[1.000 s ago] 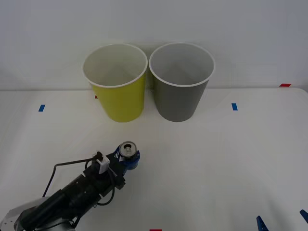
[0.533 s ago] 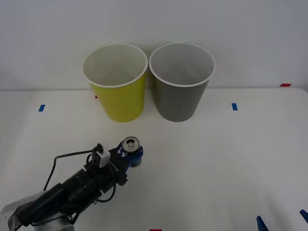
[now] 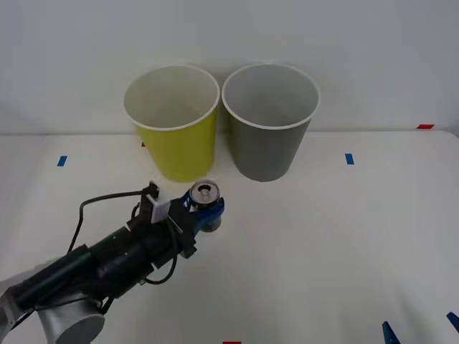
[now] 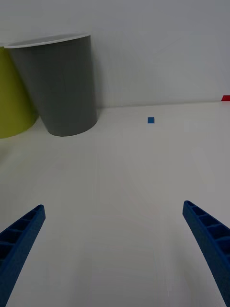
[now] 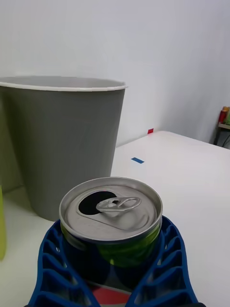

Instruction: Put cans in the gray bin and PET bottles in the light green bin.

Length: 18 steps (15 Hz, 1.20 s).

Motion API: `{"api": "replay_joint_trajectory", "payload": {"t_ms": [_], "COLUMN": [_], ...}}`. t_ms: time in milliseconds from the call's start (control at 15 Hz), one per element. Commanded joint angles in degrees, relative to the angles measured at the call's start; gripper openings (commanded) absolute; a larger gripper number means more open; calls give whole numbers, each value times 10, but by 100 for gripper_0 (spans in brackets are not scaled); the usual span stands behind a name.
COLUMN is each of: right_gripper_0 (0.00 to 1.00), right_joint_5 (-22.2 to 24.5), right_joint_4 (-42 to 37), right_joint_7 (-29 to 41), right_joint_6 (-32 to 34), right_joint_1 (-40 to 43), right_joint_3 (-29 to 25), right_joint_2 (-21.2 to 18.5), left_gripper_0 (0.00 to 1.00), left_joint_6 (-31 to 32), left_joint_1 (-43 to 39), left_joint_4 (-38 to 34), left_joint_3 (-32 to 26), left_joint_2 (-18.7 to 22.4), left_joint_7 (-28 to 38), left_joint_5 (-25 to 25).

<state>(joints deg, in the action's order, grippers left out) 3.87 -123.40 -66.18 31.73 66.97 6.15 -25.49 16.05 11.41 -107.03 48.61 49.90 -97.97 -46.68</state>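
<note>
A short can (image 3: 206, 196) (image 5: 111, 218) with a silver pull-tab top stands upright between the blue ribbed fingers of my left gripper (image 3: 208, 210) (image 5: 112, 268), which is shut on it and holds it above the table, in front of the two bins. The gray bin (image 3: 271, 129) (image 5: 62, 144) (image 4: 60, 84) stands at the back, right of the light green bin (image 3: 172, 125) (image 4: 13, 96). My right gripper (image 4: 115, 249) hangs open over bare table near the front right, its fingertips (image 3: 391, 333) at the front view's lower edge. No PET bottles are in view.
Small blue tape marks (image 3: 349, 158) (image 3: 62, 160) and a red one (image 3: 425, 127) lie on the white table (image 3: 323, 244). A white wall rises right behind the bins. Open table spreads to the right of the bins and in front of them.
My left arm has lifted the can and carried it forward and to the right, toward the bins. The right gripper has not moved.
</note>
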Motion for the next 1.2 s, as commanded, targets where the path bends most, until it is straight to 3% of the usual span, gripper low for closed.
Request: {"api": "replay_joint_trajectory", "payload": {"t_ms": [67, 267, 533, 800, 1067, 1200], "right_gripper_0": [100, 100, 100, 100, 100, 100], "right_joint_5": [0, 0, 0, 0, 0, 0], "right_joint_4": [0, 0, 0, 0, 0, 0], "right_joint_7": [0, 0, 0, 0, 0, 0], "right_joint_6": [0, 0, 0, 0, 0, 0], "right_joint_1": [0, 0, 0, 0, 0, 0], "right_joint_3": [0, 0, 0, 0, 0, 0], "right_joint_2": [0, 0, 0, 0, 0, 0], "left_gripper_0": [0, 0, 0, 0, 0, 0], "left_joint_6": [-228, -411, -567, -590, -590, -624], "left_joint_1": [-107, -152, -144, -138, -103, -72], "left_joint_4": [-170, -284, -375, -430, -430, -430], "left_joint_3": [-186, -318, -447, -526, -549, -563], "left_joint_2": [-20, -60, -118, -167, -187, -193], "left_joint_7": [-9, -23, -39, -41, -36, -36], "left_joint_5": [14, 19, 8, -8, -24, -33]}}
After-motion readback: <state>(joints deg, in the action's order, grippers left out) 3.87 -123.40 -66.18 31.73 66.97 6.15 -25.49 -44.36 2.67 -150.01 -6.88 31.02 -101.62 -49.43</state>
